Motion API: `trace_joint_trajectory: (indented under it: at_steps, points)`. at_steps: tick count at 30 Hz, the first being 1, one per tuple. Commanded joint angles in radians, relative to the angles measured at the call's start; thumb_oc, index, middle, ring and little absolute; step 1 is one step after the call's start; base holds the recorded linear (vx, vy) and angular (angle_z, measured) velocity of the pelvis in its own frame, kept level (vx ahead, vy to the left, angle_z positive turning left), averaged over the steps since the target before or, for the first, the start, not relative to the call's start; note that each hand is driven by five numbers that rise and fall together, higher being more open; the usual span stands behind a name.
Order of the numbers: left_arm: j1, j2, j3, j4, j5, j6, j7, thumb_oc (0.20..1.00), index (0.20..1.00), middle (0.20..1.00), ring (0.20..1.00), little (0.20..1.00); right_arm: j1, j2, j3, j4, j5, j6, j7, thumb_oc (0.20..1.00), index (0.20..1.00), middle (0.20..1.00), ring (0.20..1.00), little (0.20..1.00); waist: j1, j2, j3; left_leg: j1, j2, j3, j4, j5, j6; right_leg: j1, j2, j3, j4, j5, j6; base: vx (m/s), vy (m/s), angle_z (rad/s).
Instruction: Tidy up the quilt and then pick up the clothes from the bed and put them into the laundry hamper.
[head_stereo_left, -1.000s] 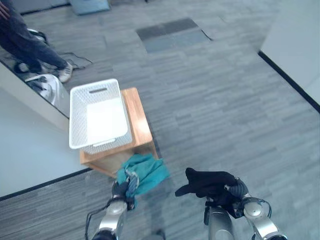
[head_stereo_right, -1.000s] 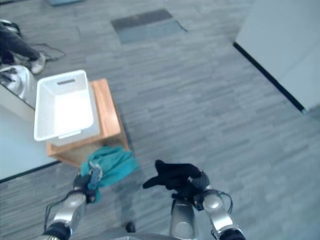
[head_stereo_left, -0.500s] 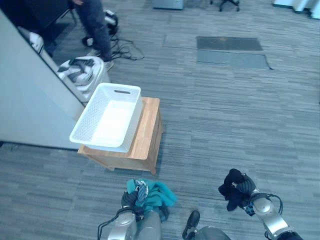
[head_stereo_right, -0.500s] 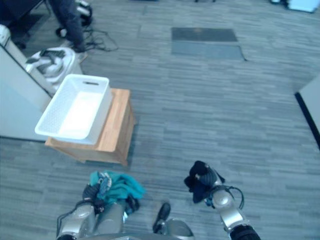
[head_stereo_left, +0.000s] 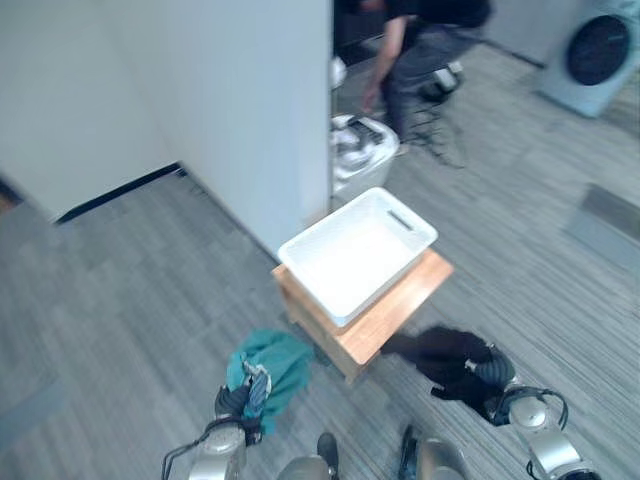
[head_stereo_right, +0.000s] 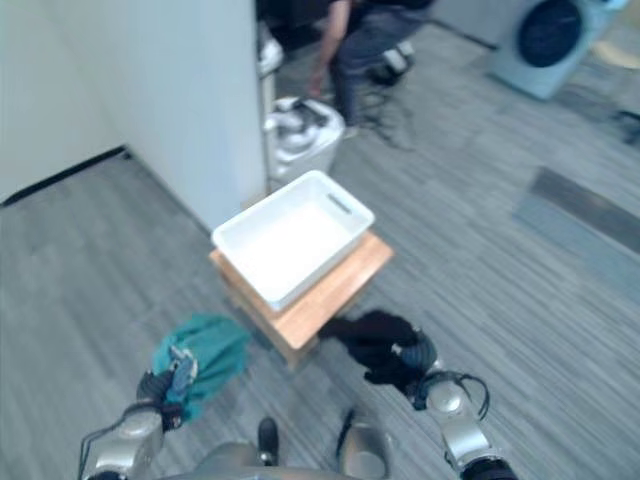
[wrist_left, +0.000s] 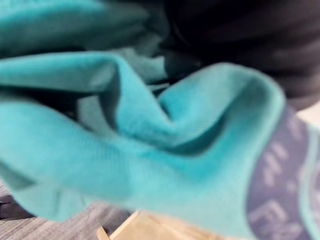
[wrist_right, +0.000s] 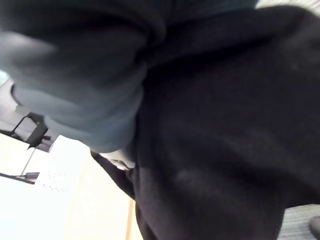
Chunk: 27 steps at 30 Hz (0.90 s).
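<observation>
Grey plank floor (head_stereo_left: 120, 300), white partition wall (head_stereo_left: 200, 110) behind on the left. Left hand (head_stereo_left: 240, 402) low near the front, fingers curled into a teal garment (head_stereo_left: 272, 365) that hangs bunched from it, just beside the wooden stool (head_stereo_left: 385, 318). Left wrist view has teal cloth folds (wrist_left: 150, 145) right up against the camera. White laundry hamper (head_stereo_left: 357, 252) sits on the stool, nothing visible inside it. Person (head_stereo_left: 420, 50) bent over in the background past the wall edge, next to a small bin (head_stereo_left: 358, 150). Right hand (head_stereo_left: 492, 368) grips a black garment (head_stereo_left: 445, 355), held up just beside the stool's right end. Washing machine far right.
</observation>
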<state>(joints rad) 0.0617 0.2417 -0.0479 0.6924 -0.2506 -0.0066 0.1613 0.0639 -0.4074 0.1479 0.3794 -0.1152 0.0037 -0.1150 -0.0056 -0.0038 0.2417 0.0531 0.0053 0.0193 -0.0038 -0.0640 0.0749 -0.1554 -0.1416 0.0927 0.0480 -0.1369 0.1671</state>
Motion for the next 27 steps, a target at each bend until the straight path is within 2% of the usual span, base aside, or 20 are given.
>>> trace_joint_trajectory:
  at_steps: [1, 2, 3, 5, 7, 8, 9, 10, 11, 12, 13, 14, 15, 16, 17, 19, 22, 27]
  points:
    - [-0.032, 0.064, -0.043, -0.031, 0.088, -0.057, 0.007, 0.2, 0.2, 0.2, 0.2, 0.2, -0.061, -0.069, -0.102, -0.146, 0.015, -0.074, -0.055, 0.2, 0.2, 0.2, 0.2, 0.2, -0.033, -0.04, 0.023, 0.074, 0.087, 0.014, -0.058, -0.047, -0.123, -0.003, -0.035, 0.102, -0.023, 0.144, 0.051, 0.31, -0.376, 2.03]
    - [-0.032, 0.063, -0.044, -0.031, 0.088, -0.057, 0.007, 0.2, 0.2, 0.2, 0.2, 0.2, -0.061, -0.069, -0.102, -0.146, 0.015, -0.074, -0.055, 0.2, 0.2, 0.2, 0.2, 0.2, -0.037, -0.038, 0.024, 0.075, 0.089, 0.009, -0.06, -0.047, -0.124, -0.001, -0.035, 0.097, -0.02, 0.141, 0.05, 0.3, -0.422, 2.03]
    - [-0.028, 0.073, -0.035, -0.026, 0.092, -0.068, 0.011, 0.2, 0.2, 0.2, 0.2, 0.2, -0.075, -0.085, -0.115, -0.164, 0.007, -0.081, -0.066, 0.2, 0.2, 0.2, 0.2, 0.2, -0.04, -0.043, 0.024, 0.095, 0.108, -0.016, -0.063, -0.05, -0.138, -0.025, -0.034, 0.098, 0.021, 0.165, 0.062, 0.17, -0.257, 1.85]
    - [-0.021, 0.079, -0.03, -0.017, 0.075, -0.071, 0.004, 0.2, 0.2, 0.2, 0.2, 0.2, -0.111, -0.114, -0.123, -0.219, -0.001, -0.095, -0.07, 0.2, 0.2, 0.2, 0.2, 0.2, -0.033, -0.055, 0.015, 0.081, 0.118, -0.043, -0.04, -0.047, -0.153, 0.022, -0.053, 0.032, -0.005, 0.137, 0.049, 0.24, -0.407, 1.2]
    - [0.01, 0.07, -0.008, 0.0, 0.049, -0.075, 0.011, 0.2, 0.2, 0.2, 0.2, 0.2, -0.161, -0.155, -0.137, -0.243, -0.003, -0.108, -0.075, 0.2, 0.2, 0.2, 0.2, 0.2, -0.028, -0.049, -0.004, 0.08, 0.157, -0.068, -0.044, -0.029, -0.178, 0.058, -0.04, 0.0, -0.039, 0.141, 0.043, 0.24, -0.415, 1.07]
    - [0.031, 0.06, 0.004, 0.001, 0.029, -0.084, 0.015, 0.2, 0.2, 0.2, 0.2, 0.2, -0.186, -0.181, -0.137, -0.266, -0.001, -0.117, -0.075, 0.2, 0.2, 0.2, 0.2, 0.2, -0.025, -0.043, -0.014, 0.076, 0.175, -0.063, -0.046, -0.018, -0.189, 0.086, -0.032, -0.024, -0.07, 0.145, 0.038, 0.25, -0.379, 1.29]
    - [0.063, 0.046, 0.013, 0.014, 0.004, -0.081, 0.006, 0.2, 0.2, 0.2, 0.2, 0.2, -0.241, -0.24, -0.141, -0.308, -0.009, -0.127, -0.071, 0.2, 0.2, 0.2, 0.2, 0.2, -0.016, -0.032, -0.028, 0.061, 0.204, -0.03, -0.032, 0.008, -0.211, 0.141, -0.022, -0.073, -0.113, 0.135, 0.023, 0.2, -0.288, 0.74]
    - [0.063, 0.045, 0.013, 0.013, 0.004, -0.081, 0.006, 0.2, 0.2, 0.2, 0.2, 0.2, -0.241, -0.24, -0.141, -0.308, -0.009, -0.127, -0.071, 0.2, 0.2, 0.2, 0.2, 0.2, -0.018, -0.03, -0.027, 0.061, 0.205, -0.032, -0.032, 0.008, -0.212, 0.145, -0.021, -0.076, -0.116, 0.135, 0.022, 0.17, -0.276, 0.59]
    - [0.067, 0.036, 0.009, 0.021, -0.003, -0.078, 0.01, 0.2, 0.2, 0.2, 0.2, 0.2, -0.296, -0.292, -0.136, -0.334, -0.011, -0.13, -0.077, 0.2, 0.2, 0.2, 0.2, 0.2, -0.018, -0.024, -0.025, 0.03, 0.221, 0.043, 0.006, 0.073, -0.217, 0.19, -0.02, -0.118, -0.135, 0.121, 0.011, 0.05, -0.106, 0.55]
    - [0.066, 0.035, 0.009, 0.021, -0.003, -0.078, 0.01, 0.2, 0.2, 0.2, 0.2, 0.2, -0.299, -0.293, -0.134, -0.333, -0.01, -0.13, -0.078, 0.2, 0.2, 0.2, 0.2, 0.2, -0.02, -0.023, -0.023, 0.03, 0.221, 0.041, 0.008, 0.073, -0.217, 0.192, -0.02, -0.119, -0.135, 0.121, 0.011, 0.05, -0.172, 0.6]
    - [0.065, 0.031, 0.004, 0.026, -0.006, -0.076, 0.011, 0.2, 0.2, 0.2, 0.2, 0.2, -0.325, -0.312, -0.126, -0.34, -0.008, -0.129, -0.08, 0.2, 0.2, 0.2, 0.2, 0.2, -0.024, -0.026, -0.019, 0.017, 0.226, 0.105, 0.031, 0.085, -0.209, 0.205, -0.021, -0.143, -0.135, 0.113, 0.004, 0.02, -0.142, 0.71]
    - [0.07, 0.03, 0.004, 0.026, -0.01, -0.071, 0.002, 0.2, 0.2, 0.2, 0.2, 0.2, -0.367, -0.334, -0.111, -0.346, -0.002, -0.122, -0.081, 0.2, 0.2, 0.2, 0.2, 0.2, -0.024, -0.031, -0.015, 0.008, 0.195, 0.14, 0.055, 0.052, -0.191, 0.215, -0.017, -0.155, -0.135, 0.107, -0.006, 0.02, -0.185, 0.58]
    - [0.071, 0.035, 0.003, 0.029, -0.001, -0.065, 0.006, 0.2, 0.2, 0.2, 0.2, 0.2, -0.391, -0.336, -0.101, -0.35, 0.007, -0.122, -0.084, 0.2, 0.2, 0.2, 0.2, 0.2, -0.018, -0.034, -0.01, 0.001, 0.159, 0.144, 0.066, 0.021, -0.18, 0.22, -0.011, -0.156, -0.135, 0.104, -0.01, 0.02, -0.207, 0.5]
    - [0.077, 0.026, -0.01, 0.036, 0.01, -0.068, -0.002, 0.2, 0.2, 0.2, 0.2, 0.2, -0.402, -0.367, -0.113, -0.34, -0.003, -0.119, -0.081, 0.2, 0.2, 0.2, 0.2, 0.2, -0.029, -0.034, -0.022, -0.003, 0.151, 0.247, 0.036, 0.01, -0.168, 0.223, -0.005, -0.194, -0.135, 0.1, -0.008, 0.02, -0.122, 0.26]
    - [0.081, 0.03, -0.02, 0.025, 0.003, -0.067, -0.008, 0.2, 0.2, 0.2, 0.2, 0.2, -0.437, -0.391, -0.1, -0.333, 0.001, -0.112, -0.084, 0.2, 0.2, 0.2, 0.2, 0.2, -0.032, -0.029, -0.026, 0.007, 0.152, 0.277, 0.018, 0.022, -0.171, 0.225, 0.001, -0.206, -0.135, 0.101, -0.01, 0.02, -0.077, 0.65]
    - [0.086, 0.031, -0.017, 0.027, 0.001, -0.064, -0.007, 0.2, 0.2, 0.2, 0.2, 0.2, -0.471, -0.386, -0.073, -0.322, 0.003, -0.104, -0.086, 0.2, 0.2, 0.2, 0.2, 0.2, -0.027, -0.025, -0.026, 0.019, 0.144, 0.267, -0.006, 0.024, -0.169, 0.221, 0.009, -0.202, -0.134, 0.102, -0.012, 0.05, 0.003, 0.76]
    - [0.08, 0.032, -0.026, 0.031, 0.002, -0.064, -0.011, 0.2, 0.2, 0.2, 0.2, 0.2, -0.474, -0.398, -0.078, -0.292, -0.001, -0.097, -0.082, 0.2, 0.2, 0.2, 0.2, 0.2, -0.029, -0.025, -0.03, 0.028, 0.154, 0.277, -0.036, 0.05, -0.182, 0.222, 0.012, -0.23, -0.131, 0.1, -0.013, 0.04, -0.023, -0.01]
    - [0.089, 0.035, -0.023, -0.005, -0.006, -0.066, -0.016, 0.2, 0.2, 0.2, 0.2, 0.2, -0.482, -0.36, -0.033, -0.252, -0.012, -0.079, -0.059, 0.2, 0.2, 0.2, 0.2, 0.2, -0.019, -0.016, -0.029, 0.038, 0.156, 0.268, -0.083, 0.072, -0.189, 0.218, 0.016, -0.251, -0.135, 0.101, -0.01, 0.06, -0.006, 0.08]
